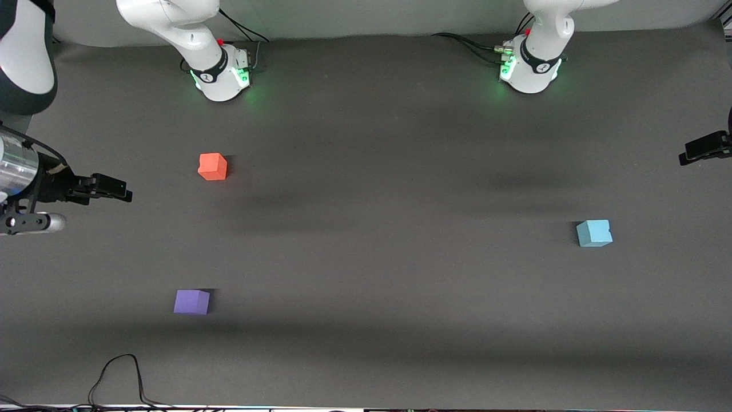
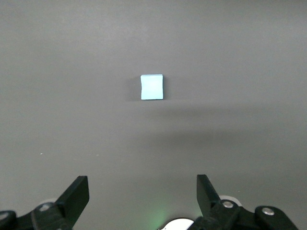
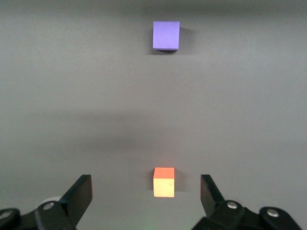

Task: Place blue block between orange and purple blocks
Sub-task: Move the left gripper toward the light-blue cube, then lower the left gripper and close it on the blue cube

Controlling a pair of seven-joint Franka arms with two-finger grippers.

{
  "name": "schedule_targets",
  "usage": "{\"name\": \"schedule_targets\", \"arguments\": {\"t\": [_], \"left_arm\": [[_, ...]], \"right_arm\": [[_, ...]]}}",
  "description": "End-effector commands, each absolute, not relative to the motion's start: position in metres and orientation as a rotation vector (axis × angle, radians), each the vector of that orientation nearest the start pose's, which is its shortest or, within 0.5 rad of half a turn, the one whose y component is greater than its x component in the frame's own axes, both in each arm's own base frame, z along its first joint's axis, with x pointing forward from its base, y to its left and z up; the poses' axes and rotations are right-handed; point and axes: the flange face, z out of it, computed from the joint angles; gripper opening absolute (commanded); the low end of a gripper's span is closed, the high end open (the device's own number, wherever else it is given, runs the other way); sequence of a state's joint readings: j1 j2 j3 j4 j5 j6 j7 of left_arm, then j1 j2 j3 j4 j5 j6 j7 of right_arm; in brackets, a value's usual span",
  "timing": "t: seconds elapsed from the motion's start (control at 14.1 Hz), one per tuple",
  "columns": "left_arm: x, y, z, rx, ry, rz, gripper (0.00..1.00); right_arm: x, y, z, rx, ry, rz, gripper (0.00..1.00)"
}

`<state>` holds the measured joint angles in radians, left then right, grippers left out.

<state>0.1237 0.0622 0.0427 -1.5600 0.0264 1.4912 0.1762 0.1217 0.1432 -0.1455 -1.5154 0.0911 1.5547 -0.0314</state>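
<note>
The blue block [image 1: 594, 233] lies on the dark table toward the left arm's end; it also shows in the left wrist view [image 2: 152, 86]. The orange block [image 1: 213, 166] and the purple block [image 1: 191, 301] lie toward the right arm's end, the purple one nearer the front camera. My left gripper [image 1: 695, 150] [image 2: 142, 184] is open and empty, high over the table short of the blue block. My right gripper [image 1: 123, 191] is open and empty, high over the table, with the orange block [image 3: 163, 182] showing between its fingers and the purple block [image 3: 166, 35] farther off.
The two arm bases [image 1: 223, 77] [image 1: 532, 71] stand along the table's edge farthest from the front camera. A black cable [image 1: 120, 375] loops on the table at the edge nearest the front camera. A wide stretch of bare mat [image 1: 389, 229] separates the blue block from the other two.
</note>
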Motion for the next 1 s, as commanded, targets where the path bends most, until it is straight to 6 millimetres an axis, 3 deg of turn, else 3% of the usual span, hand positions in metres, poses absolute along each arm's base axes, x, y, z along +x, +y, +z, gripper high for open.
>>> {"name": "schedule_targets", "arguments": {"t": [0.0,0.28,0.57,0.92], "left_arm": [[0.546,0.087,0.564,-3.102,0.056,0.178,1.00],[0.545,0.086,0.480,-3.102,0.075,0.130,1.00],[0.543,0.084,0.372,-3.099,0.095,0.049,1.00],[0.544,0.082,0.290,-3.107,0.105,0.112,1.00]], "right_arm": [[0.564,-0.001,0.587,-3.073,-0.035,0.140,1.00],[0.515,-0.003,0.593,-3.060,-0.041,0.070,1.00],[0.524,-0.006,0.607,-3.066,-0.044,0.024,1.00],[0.536,-0.008,0.607,-3.070,-0.034,0.023,1.00]]}}
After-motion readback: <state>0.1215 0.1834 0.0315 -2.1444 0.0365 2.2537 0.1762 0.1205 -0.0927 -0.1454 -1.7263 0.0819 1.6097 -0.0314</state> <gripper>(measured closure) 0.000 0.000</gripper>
